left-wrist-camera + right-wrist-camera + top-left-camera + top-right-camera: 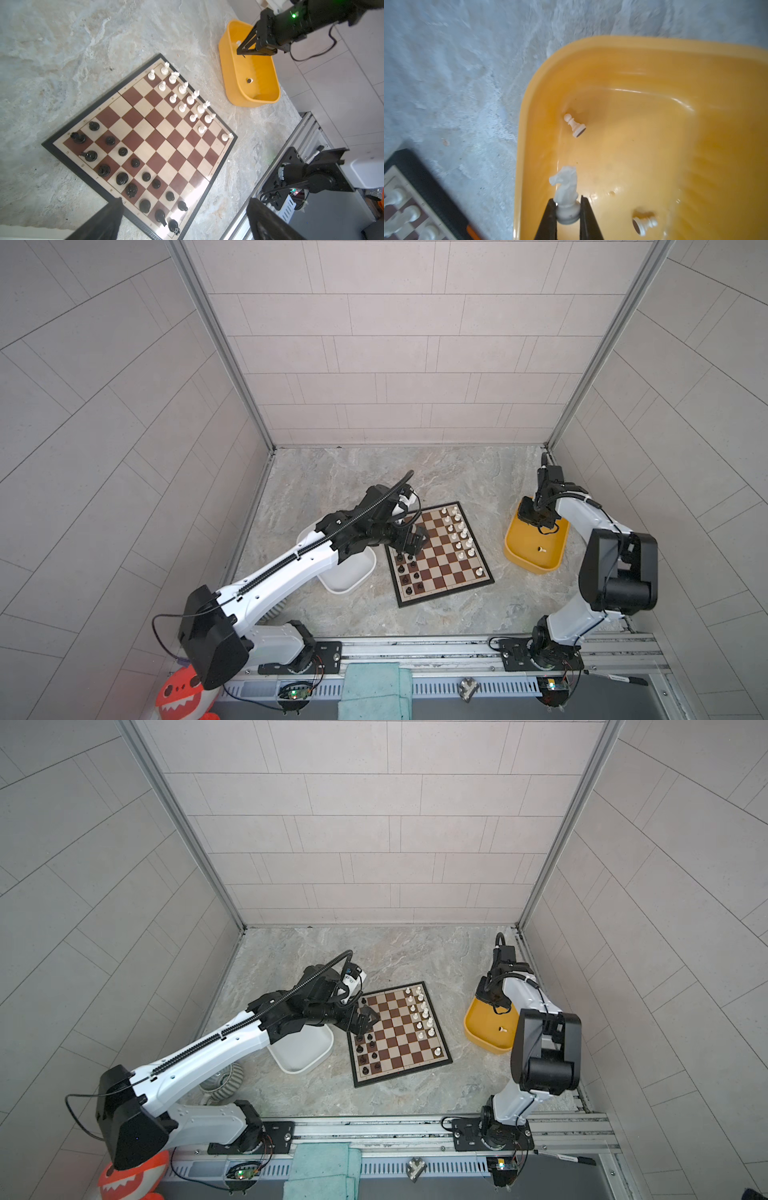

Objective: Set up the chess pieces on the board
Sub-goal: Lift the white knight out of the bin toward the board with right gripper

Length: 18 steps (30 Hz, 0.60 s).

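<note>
Left pincer: my left pincer (407,548) (185,200) stood wide open with nothing between its fingers. It hung over the board's black-side edge.
Right pincer: my right pincer (566,200) (241,52) was clamped on the base of a white knight (565,185). The horse's head stuck out past the fingertips, above the inside of the yellow tub (571,47).
Knight's height: I could not tell whether its base was touching the tub floor.
Board: the board (444,594) (158,143) lay flat and askew on the table (374,472). It sat between the white tub (353,578) and the yellow tub, touching neither.
Black pieces: the black pieces (122,178) stood upright in two rows along the side nearest my left pincer.
White pieces: the white pieces (182,107) stood upright in two rows along the opposite side. A bare square lay between the corner rook (226,136) and the rest of the outer row.
Loose pawns: two white pawns (574,124) (644,224) lay on their sides on the yellow tub's floor, well apart from each other. In a top view only one showed (540,548).
White tub: my left arm crossed above it, but much of its inside showed.
</note>
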Motion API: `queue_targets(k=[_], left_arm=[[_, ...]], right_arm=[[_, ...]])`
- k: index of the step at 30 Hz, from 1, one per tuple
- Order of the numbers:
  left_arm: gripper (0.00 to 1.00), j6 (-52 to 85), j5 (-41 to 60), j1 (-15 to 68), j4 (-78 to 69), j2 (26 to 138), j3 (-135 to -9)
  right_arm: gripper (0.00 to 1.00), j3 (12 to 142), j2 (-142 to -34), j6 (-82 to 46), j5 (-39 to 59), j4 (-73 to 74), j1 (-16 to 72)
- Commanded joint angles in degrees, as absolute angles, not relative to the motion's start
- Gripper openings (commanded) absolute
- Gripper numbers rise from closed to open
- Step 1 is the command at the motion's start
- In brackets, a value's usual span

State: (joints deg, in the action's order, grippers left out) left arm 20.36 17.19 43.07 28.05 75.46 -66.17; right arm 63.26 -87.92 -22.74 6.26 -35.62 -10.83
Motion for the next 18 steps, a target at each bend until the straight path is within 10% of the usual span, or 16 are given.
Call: queue_targets(k=[1,18], left_arm=[[0.96,23.5,20.3,41.8,27.8,78.3,-70.1],[0.78,40.3,51.4,25.5,7.4,89.6,-72.6]], right_arm=[[0.0,61.3,-80.0,-22.8,3.6,-36.4,-9.7],[0.0,54.2,-72.6,2.8,31.1,-7.3,23.7]])
